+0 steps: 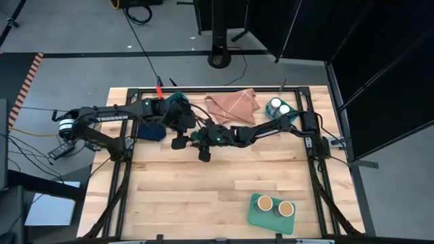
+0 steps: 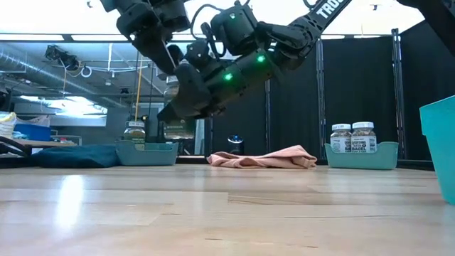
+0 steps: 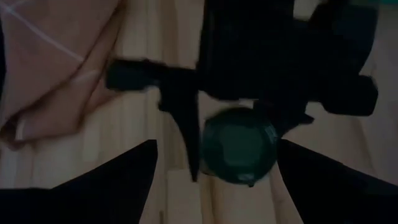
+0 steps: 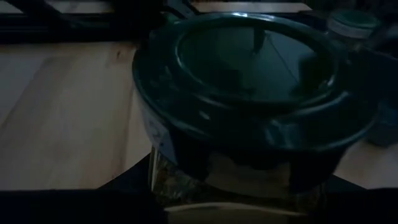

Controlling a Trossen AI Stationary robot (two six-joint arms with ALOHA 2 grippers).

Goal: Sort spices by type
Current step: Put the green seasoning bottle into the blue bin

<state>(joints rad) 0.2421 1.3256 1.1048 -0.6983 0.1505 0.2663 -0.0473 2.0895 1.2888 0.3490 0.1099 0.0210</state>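
1. A spice jar with a dark green lid (image 4: pixel 249 93) is held in the jaws of the right gripper (image 1: pixel 201 140). The jaws are closed on it, and it hangs in the air above the middle of the desk (image 1: pixel 203 196).
2. The left gripper (image 1: pixel 182 125) is just beside the right one, over the same spot. Its own jaws are spread wide, and the green lid (image 3: pixel 239 146) shows between them from above.
3. Another jar with a dark lid (image 2: pixel 135 131) sits in a teal bin (image 2: pixel 147 153) at the back left of the desk.
4. Two white-lidded jars (image 1: pixel 279 106) stand side by side in a teal bin (image 2: pixel 361 158) at the back right.
5. Two brown-topped jars (image 1: pixel 274 205) sit on a flat green tray (image 1: pixel 256 215) at the front right.
6. A pink cloth (image 1: pixel 232 104) lies crumpled at the back, between the two bins.
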